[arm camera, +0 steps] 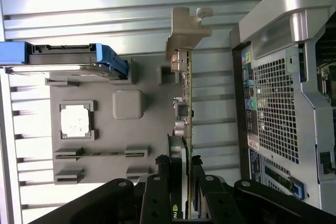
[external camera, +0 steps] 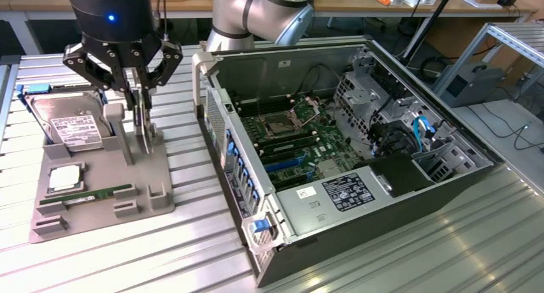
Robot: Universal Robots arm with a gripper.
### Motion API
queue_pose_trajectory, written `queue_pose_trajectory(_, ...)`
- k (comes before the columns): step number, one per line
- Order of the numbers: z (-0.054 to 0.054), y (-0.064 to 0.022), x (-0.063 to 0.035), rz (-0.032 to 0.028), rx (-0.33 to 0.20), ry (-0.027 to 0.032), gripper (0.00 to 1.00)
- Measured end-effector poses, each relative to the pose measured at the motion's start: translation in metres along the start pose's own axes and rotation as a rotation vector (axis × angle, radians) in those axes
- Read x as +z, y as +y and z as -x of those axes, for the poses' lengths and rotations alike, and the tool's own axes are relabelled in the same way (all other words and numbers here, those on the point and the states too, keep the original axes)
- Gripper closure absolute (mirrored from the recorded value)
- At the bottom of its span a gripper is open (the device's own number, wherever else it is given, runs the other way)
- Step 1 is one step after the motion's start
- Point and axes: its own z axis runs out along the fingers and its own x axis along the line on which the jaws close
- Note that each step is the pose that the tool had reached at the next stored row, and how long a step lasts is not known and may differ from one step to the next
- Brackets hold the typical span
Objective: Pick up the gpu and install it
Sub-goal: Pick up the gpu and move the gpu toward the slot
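The claw (external camera: 141,124) is clamped on the gpu (arm camera: 185,103), which hangs on edge between its fingers above the grey holder (external camera: 144,200). Upright seating in the holder evidently exposed both flat faces for gripping. The open computer case (external camera: 357,153) lies beside the claw.

I read the worktop (external camera: 383,255) as ribbed bare metal with a satin sheen. Holder (external camera: 102,207): matt grey plastic, smooth. On the gpu (arm camera: 185,108) I see a bare circuit-board edge and a black plastic shroud with slight gloss; its bracket (arm camera: 185,32) is dull silver sheet metal. Fingers (arm camera: 156,195): matt black, and I can't tell metal from plastic. Hard drive (external camera: 72,124): silver metal with a white paper label. Caddy (arm camera: 107,56): blue plastic, semi-gloss. Case (external camera: 289,57): plain grey sheet metal inside. Rear panel (arm camera: 275,108): perforated metal. Arm (external camera: 255,13): smooth silver-grey shell, soft shine.
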Motion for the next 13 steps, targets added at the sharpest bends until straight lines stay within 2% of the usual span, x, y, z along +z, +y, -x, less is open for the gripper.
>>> queue_pose_trajectory(13,0.0,0.0009,-0.0193,0.0002,0.0,0.0,0.73)
